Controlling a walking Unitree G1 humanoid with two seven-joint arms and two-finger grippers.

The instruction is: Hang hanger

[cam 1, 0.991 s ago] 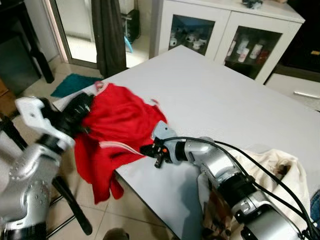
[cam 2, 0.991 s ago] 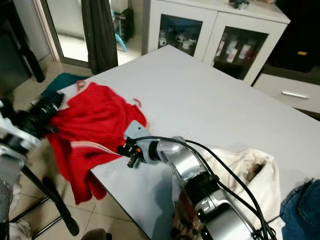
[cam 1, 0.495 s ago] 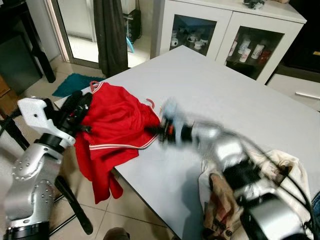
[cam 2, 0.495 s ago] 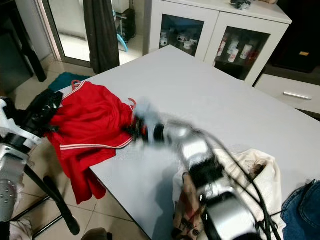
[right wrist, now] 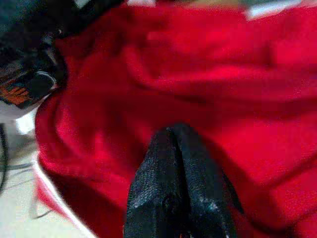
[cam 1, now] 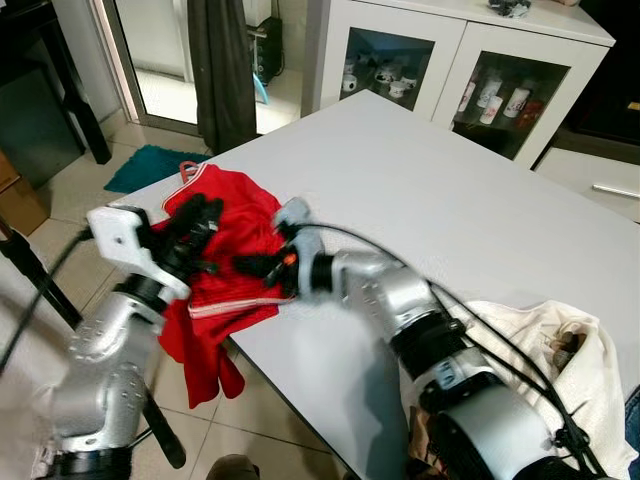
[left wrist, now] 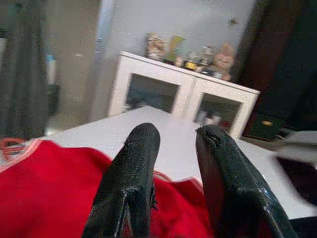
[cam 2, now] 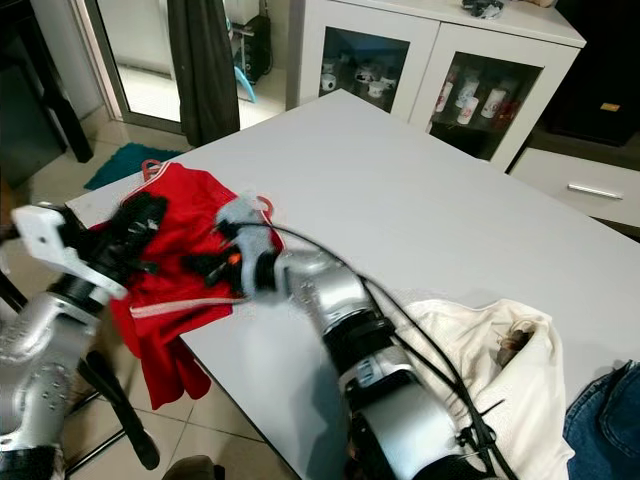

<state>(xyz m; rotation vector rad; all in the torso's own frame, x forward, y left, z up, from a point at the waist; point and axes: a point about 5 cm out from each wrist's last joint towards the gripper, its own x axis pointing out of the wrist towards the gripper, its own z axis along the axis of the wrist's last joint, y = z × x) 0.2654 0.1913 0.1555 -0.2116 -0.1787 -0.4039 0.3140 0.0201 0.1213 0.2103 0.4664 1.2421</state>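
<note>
Red shirt [cam 1: 225,225] lies bunched on the near-left corner of the grey table [cam 1: 450,220], part of it drooping over the edge toward the tiled floor [cam 1: 255,425]. A red hanger hook [cam 2: 262,203] pokes out at the garment's far side; a second red loop [cam 1: 187,168] shows at the far-left corner of the cloth.

Left gripper [cam 1: 200,215] is over the shirt's left part; in the left wrist view its two black fingers [left wrist: 133,168] stand slightly apart with nothing between them, red cloth below.

Right gripper [cam 1: 255,265] reaches across onto the shirt's near edge; in the right wrist view its fingers [right wrist: 173,168] are pressed together against the red fabric, can't tell if any cloth is pinched.

White cabinet [cam 1: 450,70] with glass doors stands behind the table. A cream cloth [cam 1: 545,340] lies on the table's near-right side.
</note>
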